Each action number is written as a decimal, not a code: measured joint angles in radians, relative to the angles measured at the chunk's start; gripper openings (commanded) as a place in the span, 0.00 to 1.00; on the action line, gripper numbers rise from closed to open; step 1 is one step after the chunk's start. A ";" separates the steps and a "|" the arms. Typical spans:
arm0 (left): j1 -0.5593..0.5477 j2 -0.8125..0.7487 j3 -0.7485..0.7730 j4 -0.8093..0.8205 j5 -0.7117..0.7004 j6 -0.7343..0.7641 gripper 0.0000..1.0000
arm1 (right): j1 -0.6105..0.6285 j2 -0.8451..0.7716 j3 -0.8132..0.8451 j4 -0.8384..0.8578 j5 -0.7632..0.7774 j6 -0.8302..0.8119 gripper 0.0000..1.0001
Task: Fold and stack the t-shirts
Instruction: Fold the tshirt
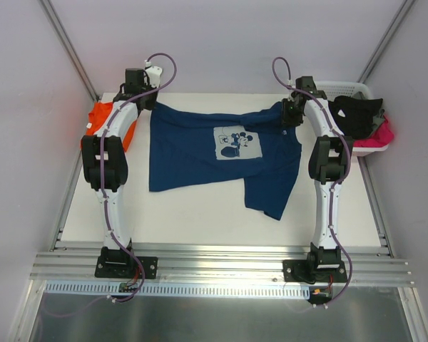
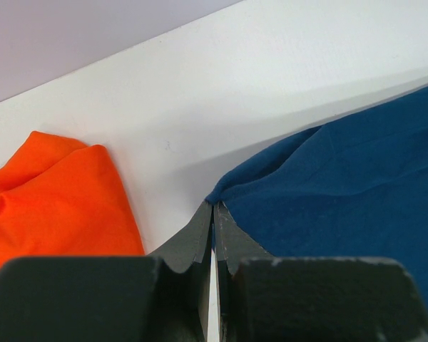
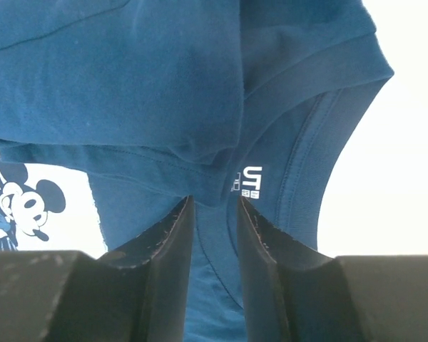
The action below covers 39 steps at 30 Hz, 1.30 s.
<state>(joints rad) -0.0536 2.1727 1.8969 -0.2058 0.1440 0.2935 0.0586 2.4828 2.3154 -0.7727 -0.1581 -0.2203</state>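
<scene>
Two t-shirts are in view, and only the orange one is folded yet. At ten o'clock on the table (image 1: 200, 221) the orange t-shirt (image 1: 98, 120) lies folded beside the left arm. At eleven o'clock the left gripper (image 2: 214, 206) has its fingers pressed together on a far corner of the navy t-shirt (image 1: 192, 153). This shirt lies spread in the middle, print up, with one part trailing toward five o'clock. At one o'clock the right gripper (image 3: 212, 203) has its fingers a little apart, not yet clamped on the fabric near the collar. Folding and stacking the navy t-shirt remain.
</scene>
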 measured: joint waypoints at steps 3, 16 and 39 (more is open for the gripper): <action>0.000 0.000 0.000 0.000 0.000 -0.005 0.00 | 0.000 0.000 -0.003 -0.002 -0.011 0.006 0.30; 0.000 -0.013 -0.006 0.000 0.000 -0.018 0.00 | 0.011 0.000 -0.045 -0.003 -0.041 0.058 0.32; -0.013 -0.022 -0.006 0.001 -0.001 -0.019 0.00 | 0.010 0.000 -0.061 -0.010 -0.020 0.082 0.32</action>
<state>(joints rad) -0.0662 2.1506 1.8908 -0.2050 0.1429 0.2745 0.0689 2.4828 2.2547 -0.7822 -0.1783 -0.1383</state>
